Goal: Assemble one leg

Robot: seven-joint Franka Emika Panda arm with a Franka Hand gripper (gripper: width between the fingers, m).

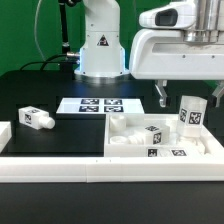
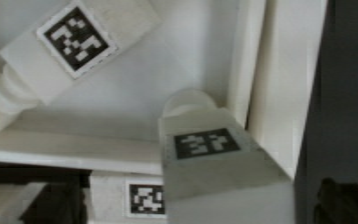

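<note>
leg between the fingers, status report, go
Gripper open, fingers either side of upright leg, not closed on it. More legs lie in the tray-shaped part right beside it.

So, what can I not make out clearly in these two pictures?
Parts in the tray, exterior view: too small to count.
Wrist view: blurred; a leg is cut off by the edge.

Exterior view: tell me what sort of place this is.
Probably a robotics lab bench: a white robot arm base on a black table, a flat white marker board, and small white plastic tagged blocks.
</note>
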